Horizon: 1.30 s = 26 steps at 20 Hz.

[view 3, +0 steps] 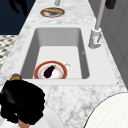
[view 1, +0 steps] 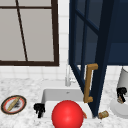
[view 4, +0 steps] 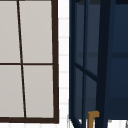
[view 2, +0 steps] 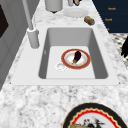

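My right hand (view 1: pixel 121 93) hovers over a white plate (view 1: pixel 119 108) on the counter at the far right, its fingers curled round a small brown item (view 1: pixel 121 100). The right side view has this hand (view 3: pixel 22 104) large and close, with the brown item (view 3: pixel 22 123) under it. My left hand (view 1: pixel 39 109) hangs by the sink's front left corner with fingers loosely down, holding nothing. In the sink (view 2: pixel 51 37) lies a red-rimmed plate (view 2: pixel 67 64) with a dark eggplant (view 2: pixel 77 56) on it. A big red ball (view 1: pixel 67 115) sits low in the front view.
A dark blue cabinet door (view 1: pixel 100 57) with a wooden handle (view 1: pixel 88 82) stands open over the sink's right side. The faucet (view 1: pixel 67 77) rises behind the sink. A patterned plate (view 1: pixel 13 104) lies left; a brown stub (view 1: pixel 103 114) and a grey canister (view 2: pixel 53 5) are right.
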Motion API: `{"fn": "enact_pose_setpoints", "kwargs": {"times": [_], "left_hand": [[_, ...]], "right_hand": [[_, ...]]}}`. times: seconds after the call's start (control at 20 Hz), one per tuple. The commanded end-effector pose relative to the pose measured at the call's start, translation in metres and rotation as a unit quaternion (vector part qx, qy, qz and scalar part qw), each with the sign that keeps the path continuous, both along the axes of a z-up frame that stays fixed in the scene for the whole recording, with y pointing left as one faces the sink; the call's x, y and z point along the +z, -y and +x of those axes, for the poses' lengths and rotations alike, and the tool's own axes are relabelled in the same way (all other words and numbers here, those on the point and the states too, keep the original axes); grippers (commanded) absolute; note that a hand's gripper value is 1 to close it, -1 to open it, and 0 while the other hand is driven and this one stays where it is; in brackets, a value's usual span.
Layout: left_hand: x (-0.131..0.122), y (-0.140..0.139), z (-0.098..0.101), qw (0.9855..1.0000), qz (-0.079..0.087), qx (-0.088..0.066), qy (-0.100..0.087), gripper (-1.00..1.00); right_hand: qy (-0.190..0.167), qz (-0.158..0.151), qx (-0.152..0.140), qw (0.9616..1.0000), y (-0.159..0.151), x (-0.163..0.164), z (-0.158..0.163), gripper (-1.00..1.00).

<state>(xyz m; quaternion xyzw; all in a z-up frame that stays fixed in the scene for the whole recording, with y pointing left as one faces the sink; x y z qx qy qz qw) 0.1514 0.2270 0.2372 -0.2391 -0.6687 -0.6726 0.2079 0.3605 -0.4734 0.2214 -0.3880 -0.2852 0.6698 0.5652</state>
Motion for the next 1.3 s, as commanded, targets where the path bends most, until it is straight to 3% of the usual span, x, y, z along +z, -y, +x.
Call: {"fn": "enact_pose_setpoints", "kwargs": {"times": [0.0,0.3,0.5,0.55,0.65,0.8,1.15,1.25], "left_hand": [[0.000,0.000,0.000,1.0000,0.000,0.000,0.000,0.00],[0.000,0.000,0.000,1.0000,0.000,0.000,0.000,0.00],[0.000,0.000,0.000,1.0000,0.000,0.000,0.000,0.00],[0.000,0.000,0.000,1.0000,0.000,0.000,0.000,0.00],[0.000,0.000,0.000,1.0000,0.000,0.000,0.000,0.00],[0.000,0.000,0.000,1.0000,0.000,0.000,0.000,0.00],[0.000,0.000,0.000,1.0000,0.000,0.000,0.000,0.00],[0.000,0.000,0.000,1.0000,0.000,0.000,0.000,0.00]], "right_hand": [[0.008,0.002,-0.031,0.9995,0.013,-0.031,-0.006,1.00],[0.002,-0.015,-0.037,0.9992,0.015,-0.081,-0.021,1.00],[0.012,-0.020,-0.036,0.9991,0.017,-0.112,-0.013,1.00],[0.022,-0.021,-0.028,0.9991,0.018,-0.117,-0.014,-1.00],[0.028,-0.025,-0.022,0.9991,0.026,-0.119,-0.015,-1.00],[0.007,-0.016,-0.022,0.9996,0.030,-0.110,-0.011,-1.00],[-0.036,-0.022,-0.062,0.9971,0.026,-0.072,-0.022,-1.00],[-0.028,-0.028,-0.052,0.9979,0.019,-0.071,-0.024,-1.00]]}}
